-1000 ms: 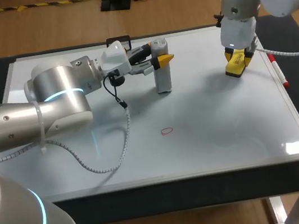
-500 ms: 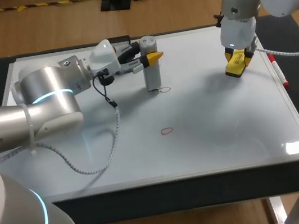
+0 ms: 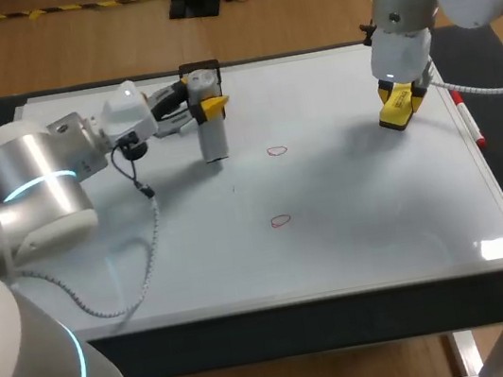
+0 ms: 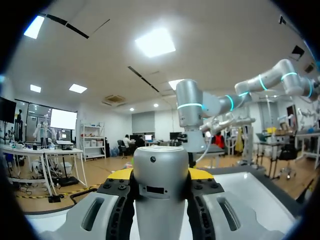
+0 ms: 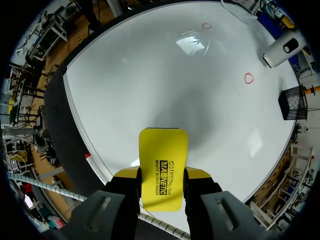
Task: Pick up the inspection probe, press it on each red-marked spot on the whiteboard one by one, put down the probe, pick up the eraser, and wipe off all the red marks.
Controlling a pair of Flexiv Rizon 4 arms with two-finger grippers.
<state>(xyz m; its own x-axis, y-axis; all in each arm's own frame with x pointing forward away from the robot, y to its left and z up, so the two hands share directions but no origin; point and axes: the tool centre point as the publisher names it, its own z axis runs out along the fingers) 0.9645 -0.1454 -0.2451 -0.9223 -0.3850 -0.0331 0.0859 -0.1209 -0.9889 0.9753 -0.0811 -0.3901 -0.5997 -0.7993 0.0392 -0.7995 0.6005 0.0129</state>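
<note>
Left gripper (image 3: pixel 210 107): clamped on the probe (image 3: pixel 213 137), held upright at the whiteboard's (image 3: pixel 365 237) far left part
Right gripper (image 3: pixel 400 96): gripping the eraser (image 3: pixel 397 113) above the board's right side
Red marks (image 3: pixel 276 151): two, mid-board

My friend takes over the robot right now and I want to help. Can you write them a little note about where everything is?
Left gripper: shut on the grey cylindrical probe, held upright over the far left part of the flat white whiteboard, away from both marks.
Right gripper: shut on the yellow block eraser, above the board's far right part.
Marks: a small red loop mid-board, a second red loop nearer the front.
Done: probe and eraser picked up.
Left: put the probe down, wipe both loops. Whether they were pressed cannot be told.
</note>
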